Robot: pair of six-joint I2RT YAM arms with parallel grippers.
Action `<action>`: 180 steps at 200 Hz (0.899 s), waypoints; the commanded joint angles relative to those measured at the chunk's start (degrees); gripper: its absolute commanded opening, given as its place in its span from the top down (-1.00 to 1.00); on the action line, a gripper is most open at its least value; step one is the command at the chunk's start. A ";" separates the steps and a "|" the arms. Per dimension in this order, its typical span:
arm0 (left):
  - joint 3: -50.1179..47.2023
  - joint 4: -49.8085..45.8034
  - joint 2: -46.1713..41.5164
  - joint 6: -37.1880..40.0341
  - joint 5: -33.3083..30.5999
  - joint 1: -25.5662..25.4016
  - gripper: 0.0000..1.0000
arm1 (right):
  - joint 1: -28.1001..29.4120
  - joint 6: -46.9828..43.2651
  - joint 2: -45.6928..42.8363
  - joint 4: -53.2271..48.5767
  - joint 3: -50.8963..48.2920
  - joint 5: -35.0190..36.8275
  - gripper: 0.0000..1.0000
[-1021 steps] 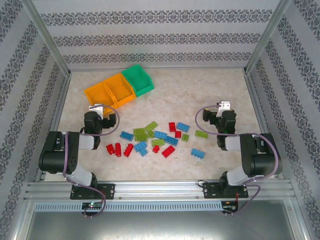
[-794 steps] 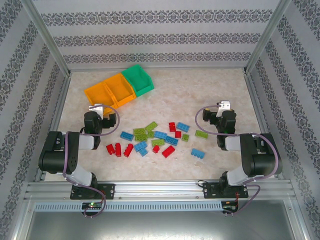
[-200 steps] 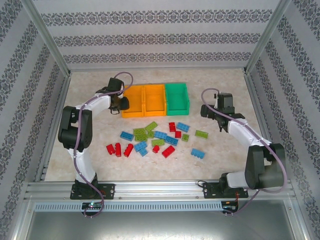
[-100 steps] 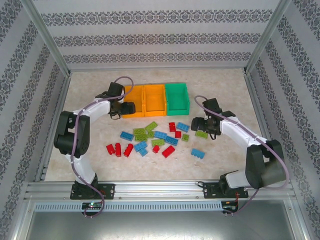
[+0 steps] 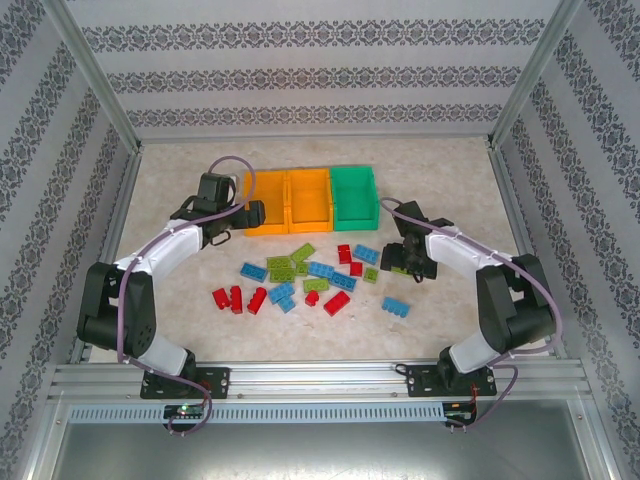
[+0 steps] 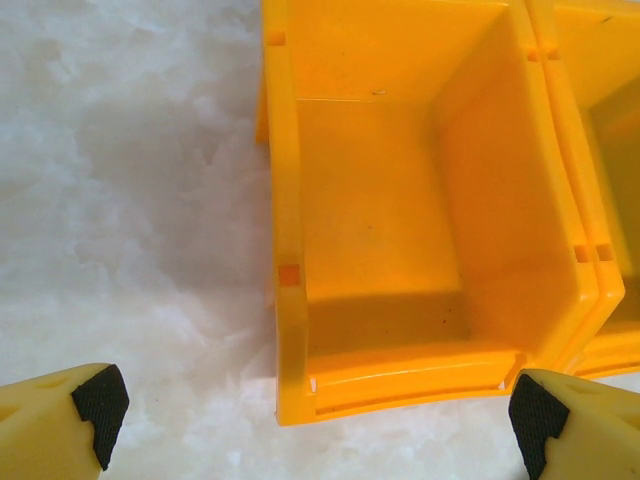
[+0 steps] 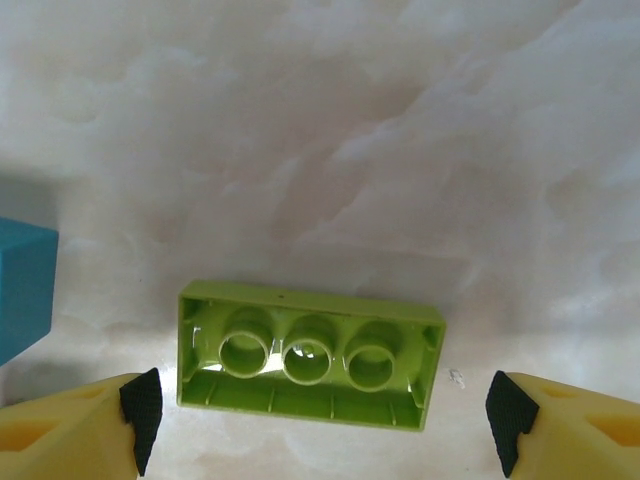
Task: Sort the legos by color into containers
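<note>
Right gripper [image 7: 322, 412] is spread wide around an upside-down lime brick [image 7: 310, 355], not touching it. Other legos [image 5: 281, 268] sit scattered mid-table. Left gripper [image 6: 318, 420], also wide, faces the empty left orange bin [image 6: 285, 200]; the middle orange bin [image 5: 309, 224] and green bin [image 5: 357, 220] look empty too.

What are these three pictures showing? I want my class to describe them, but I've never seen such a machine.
Two robot arms, the left arm and the right arm, are bolted at the near edge of a table. The wide picture looks down from above and behind them; the other two come from a camera on each wrist. Loose bricks, red, lime green and light blue, lie mid-table, with two orange bins and a green bin behind. The left end effector is open, holding nothing, by the leftmost orange bin. The right end effector is open around an upside-down lime green brick, not gripping it.
</note>
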 commanded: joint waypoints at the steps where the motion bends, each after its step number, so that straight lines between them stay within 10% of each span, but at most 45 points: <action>1: -1.51 2.97 -1.26 0.28 -0.68 -0.64 -0.99 | 0.73 1.10 1.42 0.37 1.45 -0.46 -0.75; 180: -2.80 3.37 -1.57 0.34 -0.19 -0.62 -0.99 | 0.81 0.58 1.29 0.86 1.59 0.64 -0.27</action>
